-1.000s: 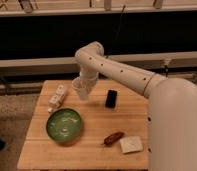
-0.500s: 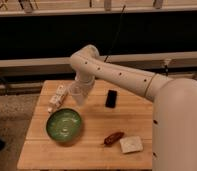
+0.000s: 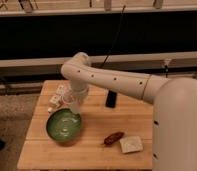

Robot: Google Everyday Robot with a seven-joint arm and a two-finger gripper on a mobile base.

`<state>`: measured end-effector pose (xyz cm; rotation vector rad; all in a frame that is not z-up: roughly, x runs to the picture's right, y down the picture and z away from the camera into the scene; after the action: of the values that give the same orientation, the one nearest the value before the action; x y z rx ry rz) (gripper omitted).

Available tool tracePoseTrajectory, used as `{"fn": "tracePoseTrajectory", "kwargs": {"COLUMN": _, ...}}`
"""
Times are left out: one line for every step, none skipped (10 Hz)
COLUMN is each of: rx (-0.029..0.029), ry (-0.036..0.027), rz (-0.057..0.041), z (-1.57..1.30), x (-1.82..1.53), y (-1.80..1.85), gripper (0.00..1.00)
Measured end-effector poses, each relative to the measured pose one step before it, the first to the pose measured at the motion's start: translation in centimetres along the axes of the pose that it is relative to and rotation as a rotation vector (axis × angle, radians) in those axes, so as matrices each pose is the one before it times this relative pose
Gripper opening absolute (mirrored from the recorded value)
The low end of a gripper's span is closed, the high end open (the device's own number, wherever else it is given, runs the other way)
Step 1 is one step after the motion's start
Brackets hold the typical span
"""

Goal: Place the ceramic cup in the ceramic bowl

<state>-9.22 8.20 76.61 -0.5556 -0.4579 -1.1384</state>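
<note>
Arm reaches over the wooden table from the right, bent down at the elbow so the gripper hangs above the far rim of the ceramic bowl. The bowl sits empty at the left front, ready to receive. The fingers are closed tight on the ceramic cup, seemingly upright and not yet inside. It probably needs to come a little nearer the bowl's centre before release. The black object, white packet and brown item lie to the right, out of the path.

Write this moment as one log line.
gripper: shut on ceramic cup | position: over far rim of ceramic bowl | cup: not yet placed
</note>
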Motion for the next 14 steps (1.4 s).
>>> {"fn": "tracePoseTrajectory", "kwargs": {"rx": -0.00074, "ry": -0.00296, "rz": -0.01286, "z": -0.116, "x": -0.655, "y": -0.280, "gripper": 0.02}}
{"fn": "tracePoseTrajectory", "kwargs": {"rx": -0.00190, "ry": -0.00218, "rz": -0.00913, "z": -0.137, "x": -0.658, "y": -0.130, "gripper": 0.02}}
{"fn": "tracePoseTrajectory", "kwargs": {"rx": -0.00544, "ry": -0.00691, "rz": -0.01359, "z": -0.159, "x": -1.335, "y": -0.075, "gripper": 0.02}}
{"fn": "tracePoseTrajectory", "kwargs": {"rx": -0.00423, "ry": 0.00074, "rz": -0.00567, "z": 0.072, "x": -0.222, "y": 0.123, "gripper": 0.02}}
{"fn": "tracePoseTrajectory", "kwargs": {"rx": -0.00340, "ry": 0.00197, "rz": -0.00410, "z": 0.068, "x": -0.047, "y": -0.043, "gripper": 0.02}}
{"fn": "tracePoseTrajectory", "kwargs": {"rx": 0.00483, "ry": -0.00124, "rz": -0.00926, "z": 0.087, "x": -0.373, "y": -0.585, "gripper": 0.02}}
{"fn": "tracePoseTrajectory", "kwargs": {"rx": 0.00456, "ry": -0.00061, "rz": -0.00121, "z": 0.069, "x": -0.172, "y": 0.015, "gripper": 0.02}}
{"fn": "tracePoseTrajectory", "kwargs": {"rx": 0.00411, "ry": -0.00170, "rz": 0.00167, "z": 0.048, "x": -0.097, "y": 0.135, "gripper": 0.02}}
{"fn": "tracePoseTrajectory", "kwargs": {"rx": 0.00222, "ry": -0.00003, "rz": -0.00270, "z": -0.008, "x": -0.110, "y": -0.060, "gripper": 0.02}}
{"fn": "tracePoseTrajectory", "kwargs": {"rx": 0.00041, "ry": 0.00014, "rz": -0.00731, "z": 0.039, "x": -0.139, "y": -0.194, "gripper": 0.02}}
{"fn": "tracePoseTrajectory", "kwargs": {"rx": 0.00482, "ry": 0.00024, "rz": -0.00411, "z": -0.014, "x": -0.055, "y": -0.155, "gripper": 0.02}}
{"fn": "tracePoseTrajectory", "kwargs": {"rx": 0.00311, "ry": -0.00080, "rz": -0.00005, "z": 0.081, "x": -0.031, "y": 0.042, "gripper": 0.02}}
{"fn": "tracePoseTrajectory", "kwargs": {"rx": 0.00317, "ry": 0.00055, "rz": -0.00198, "z": 0.050, "x": -0.070, "y": -0.039, "gripper": 0.02}}
{"fn": "tracePoseTrajectory", "kwargs": {"rx": 0.00159, "ry": -0.00016, "rz": -0.00110, "z": 0.025, "x": -0.053, "y": -0.025, "gripper": 0.02}}
